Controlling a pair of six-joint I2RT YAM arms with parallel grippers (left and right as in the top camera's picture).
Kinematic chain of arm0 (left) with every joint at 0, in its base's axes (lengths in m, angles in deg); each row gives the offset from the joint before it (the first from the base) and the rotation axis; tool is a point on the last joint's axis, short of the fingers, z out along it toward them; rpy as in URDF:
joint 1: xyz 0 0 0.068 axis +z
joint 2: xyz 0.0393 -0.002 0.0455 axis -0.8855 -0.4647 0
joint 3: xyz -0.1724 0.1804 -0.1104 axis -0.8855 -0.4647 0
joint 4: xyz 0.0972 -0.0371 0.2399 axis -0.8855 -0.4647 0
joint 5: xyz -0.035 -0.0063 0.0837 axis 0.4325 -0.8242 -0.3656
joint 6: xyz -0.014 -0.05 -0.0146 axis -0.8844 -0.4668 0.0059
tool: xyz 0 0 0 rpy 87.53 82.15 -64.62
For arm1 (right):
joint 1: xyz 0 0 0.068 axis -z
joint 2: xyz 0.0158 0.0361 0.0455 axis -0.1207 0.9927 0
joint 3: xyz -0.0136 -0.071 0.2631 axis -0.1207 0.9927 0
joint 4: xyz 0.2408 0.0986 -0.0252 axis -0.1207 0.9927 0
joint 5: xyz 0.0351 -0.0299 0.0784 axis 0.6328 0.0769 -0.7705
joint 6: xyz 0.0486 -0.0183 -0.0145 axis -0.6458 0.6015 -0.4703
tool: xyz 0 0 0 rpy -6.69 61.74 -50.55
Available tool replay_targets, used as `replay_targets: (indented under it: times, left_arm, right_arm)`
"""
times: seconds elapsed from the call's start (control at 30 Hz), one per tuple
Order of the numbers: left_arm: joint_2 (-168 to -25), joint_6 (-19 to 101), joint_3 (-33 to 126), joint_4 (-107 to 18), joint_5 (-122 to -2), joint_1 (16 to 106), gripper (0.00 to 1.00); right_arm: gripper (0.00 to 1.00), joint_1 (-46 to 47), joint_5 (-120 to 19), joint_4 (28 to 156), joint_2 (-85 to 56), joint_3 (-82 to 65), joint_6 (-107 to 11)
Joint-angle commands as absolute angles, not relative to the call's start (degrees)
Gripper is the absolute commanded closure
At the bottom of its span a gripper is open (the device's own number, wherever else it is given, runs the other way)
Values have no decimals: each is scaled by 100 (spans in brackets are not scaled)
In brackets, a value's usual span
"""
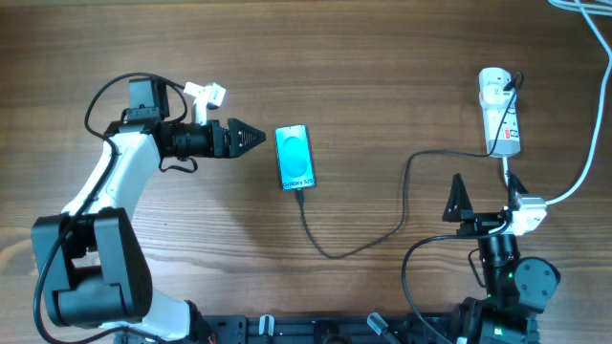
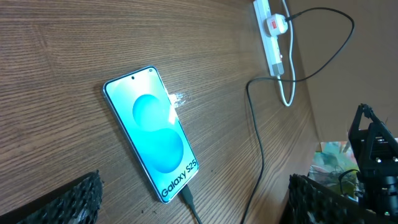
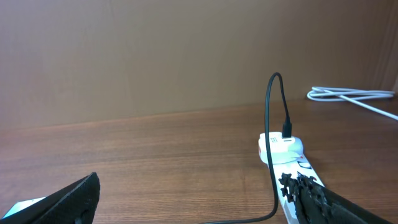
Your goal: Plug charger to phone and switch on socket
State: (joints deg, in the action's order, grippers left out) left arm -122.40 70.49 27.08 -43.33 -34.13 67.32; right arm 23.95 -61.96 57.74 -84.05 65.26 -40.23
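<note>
The phone [image 1: 295, 158] lies flat mid-table, its teal screen lit and "Galaxy S25" at its near end [image 2: 155, 134]. The charger's dark plug tip [image 2: 186, 198] sits in the phone's port. Its black cable [image 1: 406, 196] loops across the wood to a white adaptor on the socket [image 1: 499, 113]. My left gripper [image 1: 251, 139] is open just left of the phone, with nothing between its fingers [image 2: 71, 199]. My right gripper [image 1: 486, 191] is open below the socket [image 3: 283, 152]. Its fingers [image 3: 323, 202] are just short of the strip's near end.
A thicker white cable [image 1: 585, 143] [image 3: 348, 94] runs down the far right side from the top corner and shows beyond the socket. The black cable's slack lies on the wood [image 2: 256, 149] between the phone and the socket.
</note>
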Motion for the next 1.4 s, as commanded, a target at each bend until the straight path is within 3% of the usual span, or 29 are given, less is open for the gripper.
replay_targets:
  times: [0.0, 0.87, 1.13, 1.37]
  left_arm:
    - [-12194, 7060, 2703, -4329, -3383, 6739, 0]
    - [-12061, 7062, 2703, -4329, -3540, 6632, 0]
    - [-11792, 7060, 2703, -4333, -6032, 6365, 0]
    - [-11495, 7062, 2703, -4375, -7011, 6269, 0]
  right_arm:
    - [0, 2367, -6308, 5744, -8499, 6544, -4066]
    - [0, 2367, -6308, 5744, -8499, 6544, -4069]
    - [0, 2367, -6308, 5744, -8499, 6544, -4066]
    - [0, 2367, -6308, 5744, -8499, 6544, -4069]
